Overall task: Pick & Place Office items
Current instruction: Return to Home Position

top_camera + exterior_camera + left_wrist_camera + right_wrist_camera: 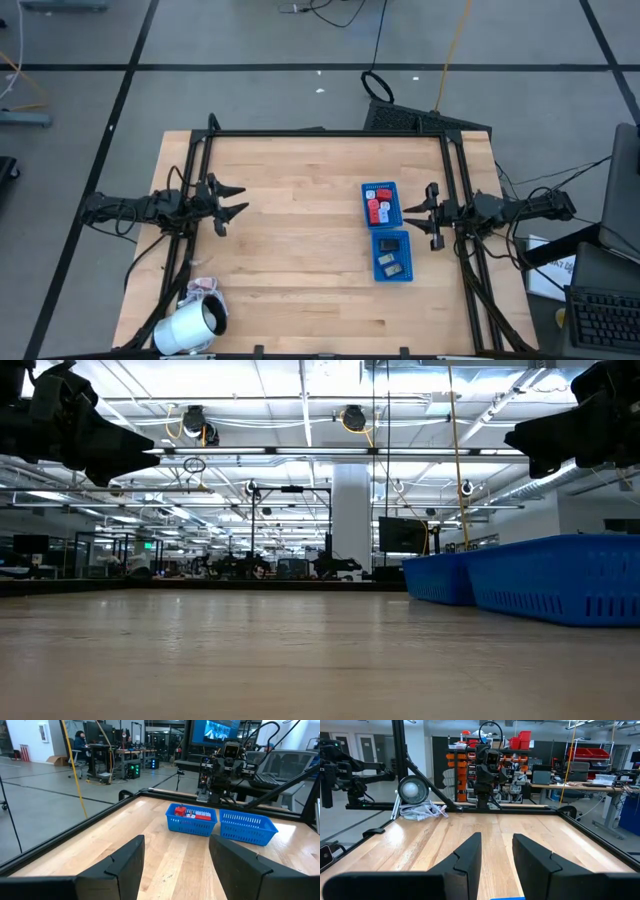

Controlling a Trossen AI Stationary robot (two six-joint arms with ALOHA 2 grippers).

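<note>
Both arms hang over the desk (pixel 300 270), well apart. The left end effector (pixel 238 199) sits near the left edge, its fingers spread wide and nothing held. The right end effector (pixel 415 214) hovers just beside the two blue bins (pixel 366 205), fingers parted, empty too. The office items (pixel 380 209) lie inside those bins; the darker ones are probably timers, but they're too small to be sure. To home cleanly, the right arm should lift first, then retreat, so it never clips a bin wall.
</note>
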